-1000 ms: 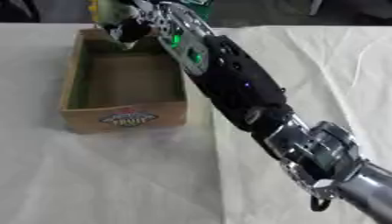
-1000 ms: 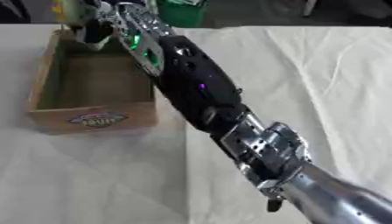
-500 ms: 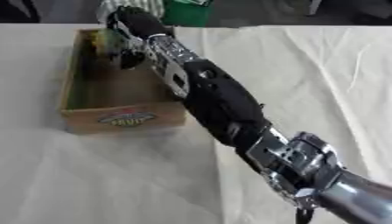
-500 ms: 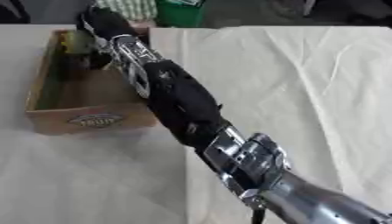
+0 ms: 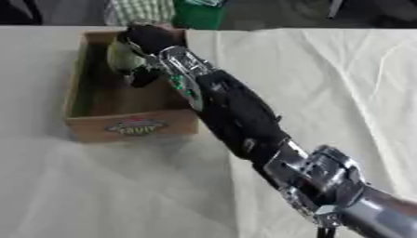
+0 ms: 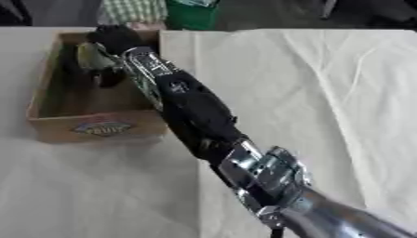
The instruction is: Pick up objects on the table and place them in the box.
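A wooden box (image 5: 130,126) with a printed label on its front stands at the left of the table. My right arm reaches from the lower right across the table into the box. My right hand (image 5: 145,42) is over the far end of the box, its fingers curled round a pale greenish object (image 5: 120,58) that sits low inside. What the object is I cannot make out. The left hand shows in neither view.
A white cloth (image 5: 326,83) covers the table, creased to the right of the arm. Beyond the far table edge stand a green container (image 5: 198,13) and a person in a checked shirt (image 5: 138,10).
My right hand has dropped from above the box's far rim down into the box with the pale object. The whole picture has not shifted, so the camera stayed still.
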Robot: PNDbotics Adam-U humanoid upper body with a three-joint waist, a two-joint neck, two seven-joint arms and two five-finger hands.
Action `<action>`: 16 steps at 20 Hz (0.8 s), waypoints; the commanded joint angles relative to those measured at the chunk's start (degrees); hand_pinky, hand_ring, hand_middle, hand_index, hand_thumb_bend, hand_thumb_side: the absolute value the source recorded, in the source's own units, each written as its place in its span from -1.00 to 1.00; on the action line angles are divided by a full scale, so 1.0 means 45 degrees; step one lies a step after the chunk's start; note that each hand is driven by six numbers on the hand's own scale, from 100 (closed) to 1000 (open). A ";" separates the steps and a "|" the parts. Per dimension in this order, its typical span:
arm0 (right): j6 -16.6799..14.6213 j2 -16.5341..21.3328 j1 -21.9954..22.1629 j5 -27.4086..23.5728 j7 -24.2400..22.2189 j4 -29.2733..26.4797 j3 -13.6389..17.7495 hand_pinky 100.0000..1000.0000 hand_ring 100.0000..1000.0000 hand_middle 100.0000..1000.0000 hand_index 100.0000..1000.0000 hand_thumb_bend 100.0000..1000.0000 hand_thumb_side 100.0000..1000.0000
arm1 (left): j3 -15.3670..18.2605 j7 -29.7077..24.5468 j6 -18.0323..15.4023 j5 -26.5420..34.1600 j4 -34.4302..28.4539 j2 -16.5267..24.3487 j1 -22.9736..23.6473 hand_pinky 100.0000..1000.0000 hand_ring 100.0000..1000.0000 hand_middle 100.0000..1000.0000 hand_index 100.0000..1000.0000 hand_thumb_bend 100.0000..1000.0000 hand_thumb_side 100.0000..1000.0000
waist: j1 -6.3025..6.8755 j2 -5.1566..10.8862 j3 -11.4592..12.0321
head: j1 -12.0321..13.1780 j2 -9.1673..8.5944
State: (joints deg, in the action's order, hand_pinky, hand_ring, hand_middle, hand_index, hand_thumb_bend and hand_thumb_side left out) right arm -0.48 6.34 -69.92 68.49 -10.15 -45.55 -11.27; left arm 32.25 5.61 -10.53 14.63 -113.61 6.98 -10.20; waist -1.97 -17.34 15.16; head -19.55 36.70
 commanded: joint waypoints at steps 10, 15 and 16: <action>0.0168 0.1939 -0.0812 -0.2730 -0.0483 -0.3417 -0.0277 0.68 0.59 0.36 0.74 -0.32 0.01 | 0.0148 0.0173 -0.0007 -0.0102 -0.0218 0.0309 -0.0156 0.48 -0.08 -0.06 0.35 -1.00 0.12 | 0.0030 0.0341 -0.0551 | 0.0702 -0.0033; 0.0908 0.4096 -0.0549 -0.5192 -0.0817 -0.6425 -0.0445 0.66 0.57 0.36 0.74 -0.83 0.14 | 0.0260 0.0232 -0.0047 -0.0248 -0.0218 0.0345 -0.0077 0.48 -0.08 -0.06 0.35 -1.00 0.12 | 0.0067 0.0393 -0.0917 | 0.1413 0.0122; 0.1104 0.4500 -0.0391 -0.5634 -0.0829 -0.7002 -0.0380 0.66 0.57 0.35 0.74 -0.88 0.07 | 0.0273 0.0258 -0.0053 -0.0255 -0.0218 0.0354 -0.0076 0.47 -0.08 -0.06 0.35 -1.00 0.12 | 0.0085 0.0403 -0.0994 | 0.1526 0.0139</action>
State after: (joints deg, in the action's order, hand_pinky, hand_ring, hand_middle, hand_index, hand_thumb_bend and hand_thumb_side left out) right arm 3.61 23.29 -70.68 45.61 -13.68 -73.26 -13.41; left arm 32.99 6.46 -10.71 13.89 -113.61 7.07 -10.47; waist -1.94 -16.80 10.56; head -13.42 36.99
